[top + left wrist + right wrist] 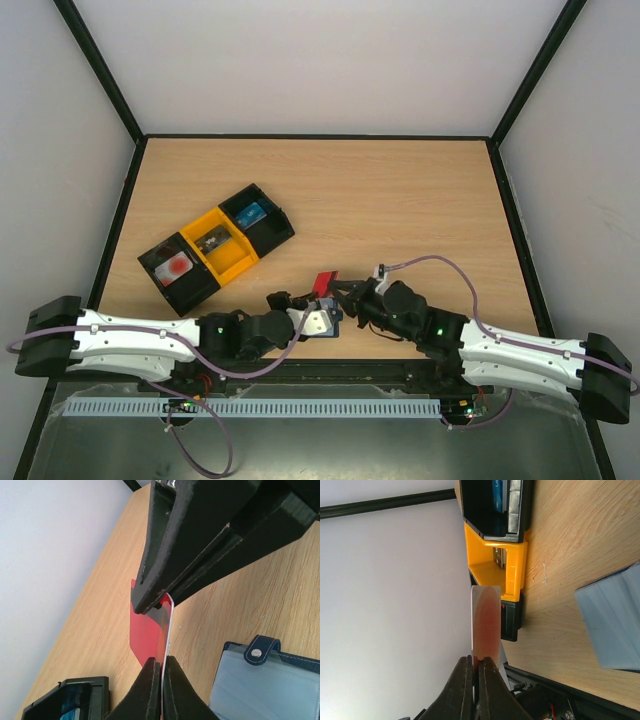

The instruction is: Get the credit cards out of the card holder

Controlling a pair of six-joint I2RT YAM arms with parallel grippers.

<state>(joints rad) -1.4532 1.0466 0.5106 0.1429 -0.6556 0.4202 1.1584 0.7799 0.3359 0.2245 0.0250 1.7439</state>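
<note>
Only the overhead view takes in the whole layout: a row of three trays (pixel 232 262), black, yellow and black, sits on the left half of the surface (pixel 400 200). They hold a white card (pixel 176 266) with a red round mark, a dark card (pixel 212 240) and a blue card (pixel 251 212), one to each tray. Both arms meet near the front edge. The wrist views show the grips, which are too small to read from above. The left end effector (pixel 161 672) is pinched narrow on the lower edge of a red card (pixel 145 635), and the same view shows the other arm's fingers clamped on the card's upper edge. The right end effector (pixel 475 672) is likewise closed tight on this card, seen nearly edge-on, with the trays behind it. The card is off the surface and held between the two arms. The card holder (pixel 322 322) lies open on the surface just beside and below it, nearer the arm bases, and nothing grips it. The left wrist view shows its grey-blue panel and dark snap tab (pixel 257 652). The surface is light wood, enclosed by plain white walls (pixel 320 60) with black corner strips.
</note>
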